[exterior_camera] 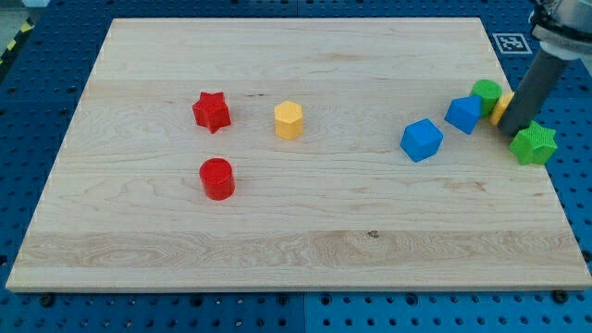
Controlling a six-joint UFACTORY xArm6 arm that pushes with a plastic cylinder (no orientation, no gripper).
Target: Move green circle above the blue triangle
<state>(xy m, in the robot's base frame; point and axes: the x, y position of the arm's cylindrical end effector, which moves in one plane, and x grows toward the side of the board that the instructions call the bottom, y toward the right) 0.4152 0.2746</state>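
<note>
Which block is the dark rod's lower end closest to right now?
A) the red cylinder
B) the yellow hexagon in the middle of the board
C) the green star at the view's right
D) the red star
C: my tip sits at the view's right edge of the board, just left of the green star, far from the red blocks and the middle yellow one.

You see bright, even overhead light, no harsh glare. Wooden board (296, 231) evenly lit; blocks cast short soft shadows. Focus sharp across centre. Dark rod (535, 88) slightly soft near view's top right corner.
</note>
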